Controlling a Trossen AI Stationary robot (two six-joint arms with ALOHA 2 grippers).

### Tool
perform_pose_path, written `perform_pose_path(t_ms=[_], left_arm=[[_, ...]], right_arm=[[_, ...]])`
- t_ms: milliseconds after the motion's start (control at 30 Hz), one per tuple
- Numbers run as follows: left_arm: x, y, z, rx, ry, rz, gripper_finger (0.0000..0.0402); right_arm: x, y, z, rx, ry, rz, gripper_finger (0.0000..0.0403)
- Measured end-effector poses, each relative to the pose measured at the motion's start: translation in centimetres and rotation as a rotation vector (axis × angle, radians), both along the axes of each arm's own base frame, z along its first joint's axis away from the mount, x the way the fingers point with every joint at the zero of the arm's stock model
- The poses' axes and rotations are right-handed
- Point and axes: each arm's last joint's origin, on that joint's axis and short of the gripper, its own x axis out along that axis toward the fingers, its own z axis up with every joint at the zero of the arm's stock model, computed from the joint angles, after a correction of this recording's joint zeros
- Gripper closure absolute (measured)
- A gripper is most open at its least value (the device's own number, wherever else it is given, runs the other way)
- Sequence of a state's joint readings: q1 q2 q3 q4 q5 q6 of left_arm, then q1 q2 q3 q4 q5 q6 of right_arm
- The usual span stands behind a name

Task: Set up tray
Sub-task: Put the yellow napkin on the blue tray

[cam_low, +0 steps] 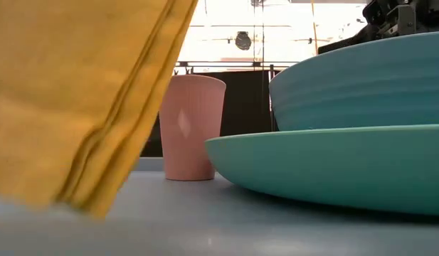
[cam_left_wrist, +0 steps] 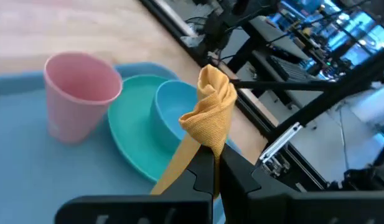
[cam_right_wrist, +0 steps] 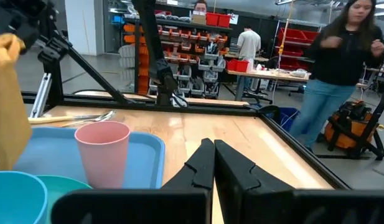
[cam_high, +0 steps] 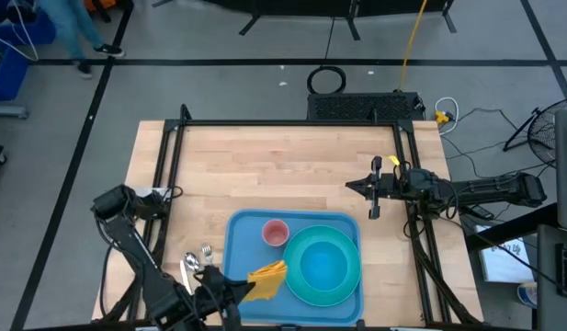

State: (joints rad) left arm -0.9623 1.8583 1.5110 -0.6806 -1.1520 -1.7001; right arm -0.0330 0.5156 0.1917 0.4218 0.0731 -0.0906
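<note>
While the left pincer grips a yellow cloth above the tray, beside cup and bowl, the right pincer, closed, waits well apart.

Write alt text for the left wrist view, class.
The left gripper, shut on a crumpled yellow napkin, holds it above the blue tray. On the tray stand a pink cup and a blue bowl on a teal plate.

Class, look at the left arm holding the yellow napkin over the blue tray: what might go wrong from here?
1. The left gripper pinches the napkin by one end, so it may unfold or slip free.
2. The napkin hangs close to the bowl and plate; it might drape over them instead of lying flat on the tray.
3. A swing could tip the pink cup.
</note>
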Motion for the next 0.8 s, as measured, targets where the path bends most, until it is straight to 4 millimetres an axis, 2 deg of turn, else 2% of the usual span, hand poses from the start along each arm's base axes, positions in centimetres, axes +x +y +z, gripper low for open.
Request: perform_pose_path(t_ms=[167, 300, 533, 800], left_arm=[[-0.1, 0.2, -1.3, -0.059, 0.017, 0.053, 0.0397], [-0.2, 0.6, -2.7, -0.078, 0.108, 0.086, 0.0397], [-1.0, 2.7, -4.3, -0.130, 0.396, 0.180, 0.0397], [-0.3, 5.3, -6.8, -0.117, 0.574, 0.238, 0.0393]], right_arm=[[0.0, 0.0, 0.0, -0.002, 0.003, 0.000, 0.0403], [0.0, 0.0, 0.0, -0.030, 0.005, -0.001, 0.0403], [0.0, 0.0, 0.2, -0.038, -0.013, -0.002, 0.0403], [0.0, 0.0, 0.2, -0.036, -0.016, -0.003, 0.0403]])
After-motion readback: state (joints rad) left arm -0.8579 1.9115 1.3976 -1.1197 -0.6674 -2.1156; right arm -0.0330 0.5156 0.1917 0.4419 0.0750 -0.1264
